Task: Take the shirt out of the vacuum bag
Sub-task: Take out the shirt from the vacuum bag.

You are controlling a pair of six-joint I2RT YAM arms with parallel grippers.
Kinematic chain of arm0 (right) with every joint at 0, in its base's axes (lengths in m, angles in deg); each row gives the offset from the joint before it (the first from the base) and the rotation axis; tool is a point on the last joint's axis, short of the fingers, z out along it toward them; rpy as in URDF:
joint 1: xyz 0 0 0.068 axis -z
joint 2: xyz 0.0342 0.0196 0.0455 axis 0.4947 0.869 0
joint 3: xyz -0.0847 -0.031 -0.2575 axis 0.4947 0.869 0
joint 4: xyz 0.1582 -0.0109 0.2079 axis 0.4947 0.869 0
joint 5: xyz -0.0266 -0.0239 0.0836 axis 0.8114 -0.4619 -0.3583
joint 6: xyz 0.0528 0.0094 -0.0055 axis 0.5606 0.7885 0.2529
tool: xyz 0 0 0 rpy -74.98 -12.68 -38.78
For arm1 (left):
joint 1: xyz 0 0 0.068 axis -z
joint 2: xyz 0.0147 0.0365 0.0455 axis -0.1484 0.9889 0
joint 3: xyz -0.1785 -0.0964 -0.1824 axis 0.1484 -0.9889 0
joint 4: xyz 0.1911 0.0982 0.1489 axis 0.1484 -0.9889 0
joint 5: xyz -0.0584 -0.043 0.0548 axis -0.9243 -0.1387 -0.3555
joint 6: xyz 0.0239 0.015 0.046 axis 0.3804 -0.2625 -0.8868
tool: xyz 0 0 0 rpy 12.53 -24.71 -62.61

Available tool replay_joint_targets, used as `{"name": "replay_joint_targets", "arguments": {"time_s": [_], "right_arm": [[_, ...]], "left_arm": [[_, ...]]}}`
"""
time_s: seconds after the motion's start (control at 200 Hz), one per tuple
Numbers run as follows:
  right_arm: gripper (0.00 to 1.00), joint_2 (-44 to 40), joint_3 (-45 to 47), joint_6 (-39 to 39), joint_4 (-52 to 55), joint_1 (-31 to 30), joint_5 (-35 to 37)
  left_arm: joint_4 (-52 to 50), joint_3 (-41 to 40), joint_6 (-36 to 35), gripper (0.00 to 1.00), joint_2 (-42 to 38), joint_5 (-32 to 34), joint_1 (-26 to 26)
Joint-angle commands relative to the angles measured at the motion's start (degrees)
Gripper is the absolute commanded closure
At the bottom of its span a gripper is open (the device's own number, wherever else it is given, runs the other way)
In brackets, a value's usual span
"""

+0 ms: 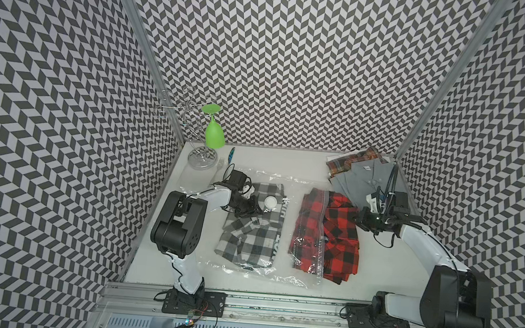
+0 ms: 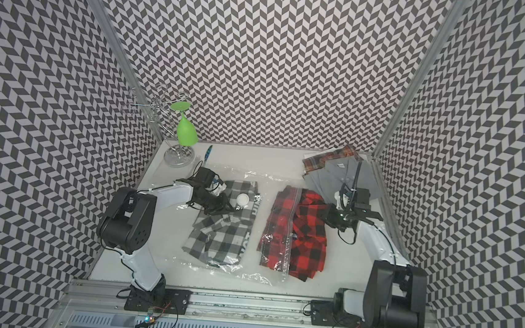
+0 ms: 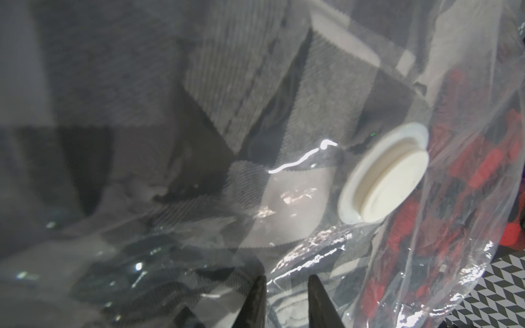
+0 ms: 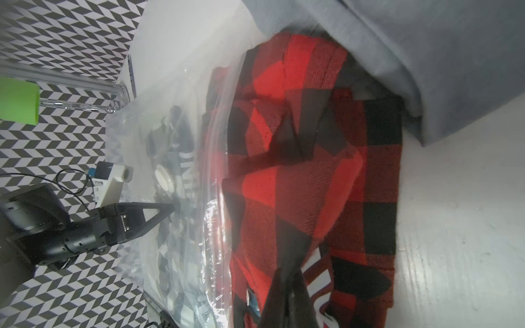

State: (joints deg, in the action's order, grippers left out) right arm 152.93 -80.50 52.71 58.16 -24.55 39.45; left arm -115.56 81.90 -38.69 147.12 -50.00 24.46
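The vacuum bag lies flat on the white table, its white valve cap facing up. A grey-and-white plaid shirt sits inside it. A red-and-black plaid shirt straddles the bag's open right edge, partly under the plastic and partly out on the table. My left gripper rests beside the valve with its narrowly parted fingers just over the bag film. My right gripper is shut on the red shirt's cloth.
Folded grey shirts and a brown plaid one are stacked at the back right, just behind my right wrist. A wire rack holding a green glass, a fork and a blue pen stand at the back left.
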Motion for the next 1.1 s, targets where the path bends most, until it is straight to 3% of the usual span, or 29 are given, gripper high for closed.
{"name": "replay_joint_targets", "arguments": {"time_s": [0.0, 0.646, 0.896, 1.096], "right_arm": [[1.0, -1.68, -2.18, 0.06, 0.3, -0.71, -2.69], [1.0, -4.31, -8.2, 3.82, 1.36, -2.11, -8.48], [1.0, -1.24, -10.08, 2.42, 7.58, -1.61, 0.95], [1.0, -1.49, -15.11, 1.06, 9.93, -0.4, 3.07]], "left_arm": [[-0.42, 2.16, 0.27, 0.72, 1.31, -0.73, 1.1], [0.64, 0.46, -0.02, 0.73, 2.8, -0.6, 3.14], [1.14, 0.13, -0.17, 0.73, 3.38, -0.6, 3.5], [1.56, -0.54, -0.2, 0.73, 4.16, 0.02, 3.53]]}}
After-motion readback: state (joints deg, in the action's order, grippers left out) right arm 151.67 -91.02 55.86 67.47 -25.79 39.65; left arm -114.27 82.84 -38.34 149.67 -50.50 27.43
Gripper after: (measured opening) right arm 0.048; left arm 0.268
